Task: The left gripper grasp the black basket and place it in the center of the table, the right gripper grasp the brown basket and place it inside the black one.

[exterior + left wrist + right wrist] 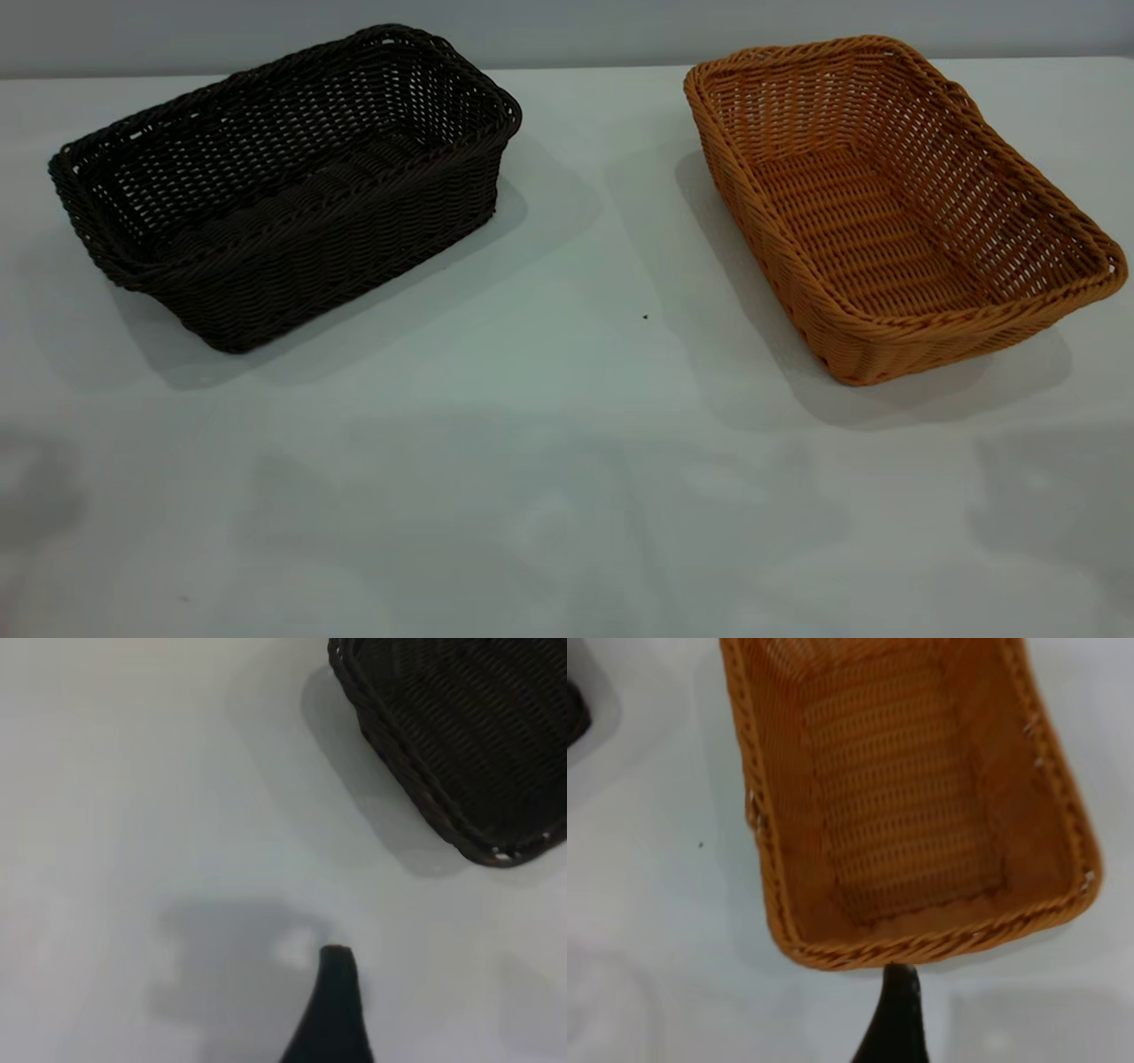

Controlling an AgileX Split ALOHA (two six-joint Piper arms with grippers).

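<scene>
The black basket (283, 182) is sitting on the table (567, 461) toward the exterior view's left and far side, upright and empty, turned at an angle to the table edge. The brown basket (895, 204) is sitting well apart from it on the right, also upright, empty and angled, with bare tabletop lying between the two. A tiny dark speck (645, 316) is lying on the table between them, nearer the brown one.

In the left wrist view, one dark finger (332, 1010) of the left gripper is showing above bare table, near a corner of the black basket (461, 744) but not touching it. In the right wrist view, one dark finger (893, 1014) of the right gripper is hanging just beside the brown basket's (904, 806) short rim, not touching it. With a single finger showing on each side, whether either gripper's fingers are apart or together cannot be told. Neither gripper is appearing in the exterior view.
</scene>
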